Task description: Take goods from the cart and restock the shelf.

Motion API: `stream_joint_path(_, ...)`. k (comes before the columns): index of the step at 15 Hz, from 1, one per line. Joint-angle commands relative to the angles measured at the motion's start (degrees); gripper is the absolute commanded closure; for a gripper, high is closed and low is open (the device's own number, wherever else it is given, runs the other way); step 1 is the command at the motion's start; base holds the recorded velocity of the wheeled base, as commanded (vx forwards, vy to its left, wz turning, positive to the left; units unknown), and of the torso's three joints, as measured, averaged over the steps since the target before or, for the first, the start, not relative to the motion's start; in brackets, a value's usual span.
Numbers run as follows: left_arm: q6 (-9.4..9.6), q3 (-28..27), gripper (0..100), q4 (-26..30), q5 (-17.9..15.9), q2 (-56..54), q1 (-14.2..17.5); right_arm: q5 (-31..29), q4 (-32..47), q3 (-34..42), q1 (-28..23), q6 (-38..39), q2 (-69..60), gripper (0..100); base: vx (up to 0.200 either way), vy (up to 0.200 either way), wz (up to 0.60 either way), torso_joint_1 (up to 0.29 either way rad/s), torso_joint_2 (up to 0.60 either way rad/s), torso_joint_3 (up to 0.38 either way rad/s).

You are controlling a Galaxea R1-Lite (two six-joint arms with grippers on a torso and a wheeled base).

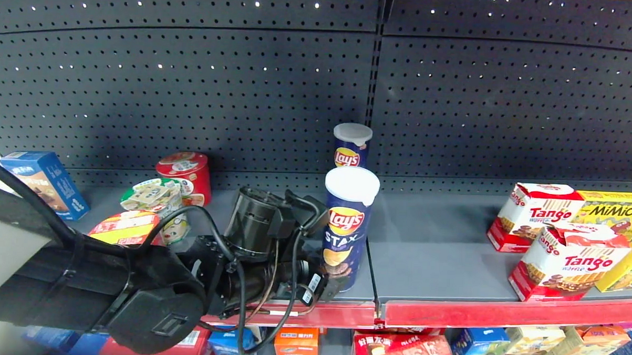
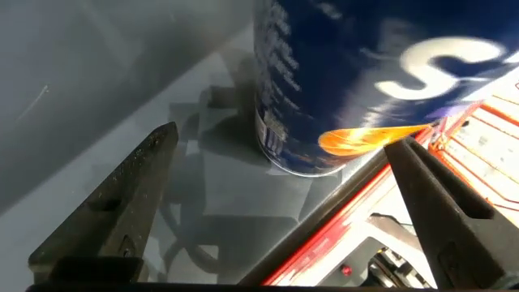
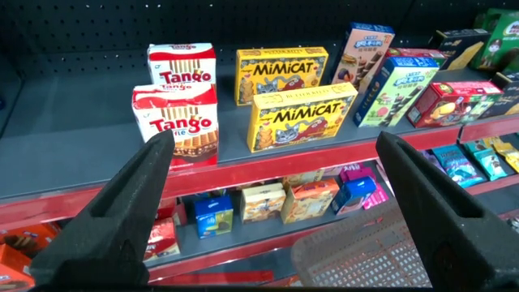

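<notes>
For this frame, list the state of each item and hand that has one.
front chips can, upright at the shelf's front edge, lid on.
rear chips can, upright, lid on.
left hand, open, fingers clear of the front chips can.
right hand, open, empty.
red tub, upright.

Black left arm [image 1: 133, 281], looped black cables [image 1: 240, 311], dark tapered claw fingers [image 2: 130, 203]
</notes>
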Motion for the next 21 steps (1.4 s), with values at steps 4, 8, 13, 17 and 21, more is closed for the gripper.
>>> stream_joint_path(4, -0.03, -1.5, 0, 0.0, 0.1, 1.5, 0.1, 0.0, 0.0, 0.1, 0.0, 0.0, 0.1, 0, 0.000, 0.000, 0.00, 0.000, 0.00, 0.000)
stream_joint_path(8, -0.03, -1.9, 0, 0.0, 0.1, 2.0, 0.4, 0.0, 0.1, 0.1, 0.0, 0.0, 0.1, 0, 0.000, 0.000, 0.00, 0.000, 0.00, 0.000)
stream_joint_path(13, -0.12, -0.4, 0, -0.8, 0.4, 1.6, 0.4, 0.0, -0.1, 0.0, 0.0, 0.0, 0.2, 0, 0.000, 0.000, 0.00, 0.000, 0.00, 0.000)
stream_joint_path(17, -0.12, 3.8, 0, -0.8, 0.4, -2.6, 0.7, 0.0, -0.3, -0.2, 0.0, 0.0, 0.8, 0, 0.000, 0.000, 0.00, 0.000, 0.00, 0.000)
stream_joint_path(21, 0.15, 6.9, 0, -0.4, 0.8, -5.9, 4.4, 0.0, -0.6, -0.9, 0.1, -0.1, 1.0, 0, 0.000, 0.000, 0.00, 0.000, 0.00, 0.000)
